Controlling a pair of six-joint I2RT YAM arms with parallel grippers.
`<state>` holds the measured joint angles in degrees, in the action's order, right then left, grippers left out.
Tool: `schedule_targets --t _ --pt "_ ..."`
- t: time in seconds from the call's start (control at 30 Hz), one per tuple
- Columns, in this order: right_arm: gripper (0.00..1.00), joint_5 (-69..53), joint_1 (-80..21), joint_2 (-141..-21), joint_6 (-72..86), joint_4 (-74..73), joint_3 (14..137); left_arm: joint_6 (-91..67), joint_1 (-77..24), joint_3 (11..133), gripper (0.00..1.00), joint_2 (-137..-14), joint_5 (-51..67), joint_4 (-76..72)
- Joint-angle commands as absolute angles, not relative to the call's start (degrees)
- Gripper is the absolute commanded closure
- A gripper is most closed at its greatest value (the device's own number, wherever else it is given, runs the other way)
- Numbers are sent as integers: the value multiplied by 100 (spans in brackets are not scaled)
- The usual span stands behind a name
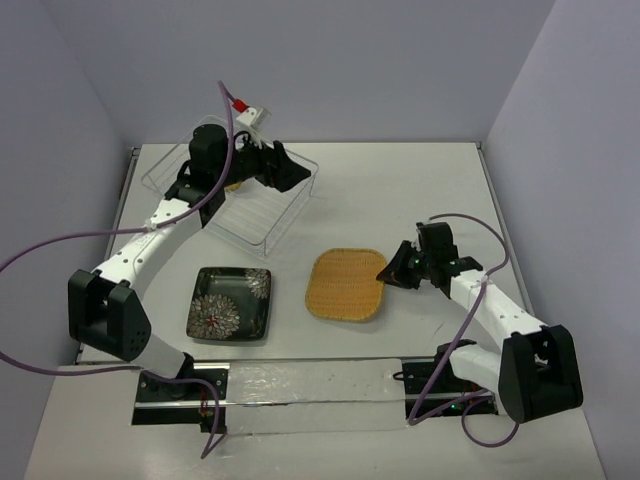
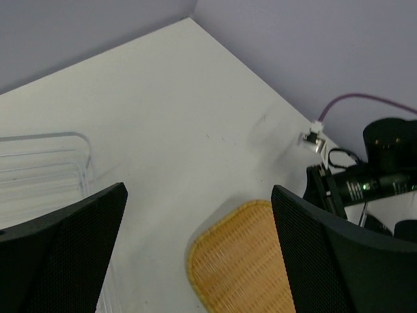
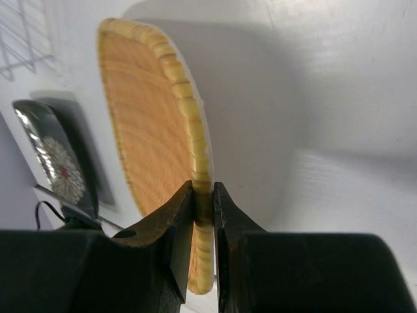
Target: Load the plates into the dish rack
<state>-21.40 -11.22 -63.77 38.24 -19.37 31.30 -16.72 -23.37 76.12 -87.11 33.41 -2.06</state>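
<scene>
So the orange woven plate (image 1: 345, 285) is tilted, its right side lifted off the table (image 1: 400, 190), pretty much in the middle. Its right rim is pinched between the narrow jaws of the right gripper (image 1: 388, 270). In the right wrist view the fingers (image 3: 186, 215) are seen clamped on either side of the braided edge. The black flowered plate (image 1: 231, 303) is parked just left of it, flat, not touching.

The dish rack (image 1: 265, 215) is set further back on the left. A sliver of yellow plate (image 1: 233, 186) can be made out inside it, mostly hidden by the arm. The left gripper (image 1: 285, 168) is held over the rack's right side, jaws spread wide, nothing gripped.
</scene>
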Motion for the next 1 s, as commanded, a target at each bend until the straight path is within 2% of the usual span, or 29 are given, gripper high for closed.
schedule_targets --t 0.0,0.27,0.47,0.6,0.73,0.87,0.97 --pt "100 -1895 -1090 -6088 4146 -2105 3912 -881 -2841 7877 1 -8653 3433 -24" --pt "100 -1429 -1099 -6042 4274 -2299 4948 962 -4309 7940 1 -8550 2906 822" --pt "100 -1442 -1116 -6135 4498 -2329 5351 998 -5470 8467 1 -8993 1931 1269" --pt "100 -1382 -1116 -6120 4399 -2320 5440 730 -5581 8552 1 -9275 1729 1274" --pt "100 -1517 -1125 -5999 3563 -2320 5749 702 -5563 8425 1 -9116 1315 1097" --pt "100 -1946 -1137 -5733 2575 -2315 5827 1308 -5460 8261 1 -8700 1114 894" --pt "100 -2420 -1144 -5573 1980 -2320 5770 1642 -4989 8503 1 -8631 1723 983"
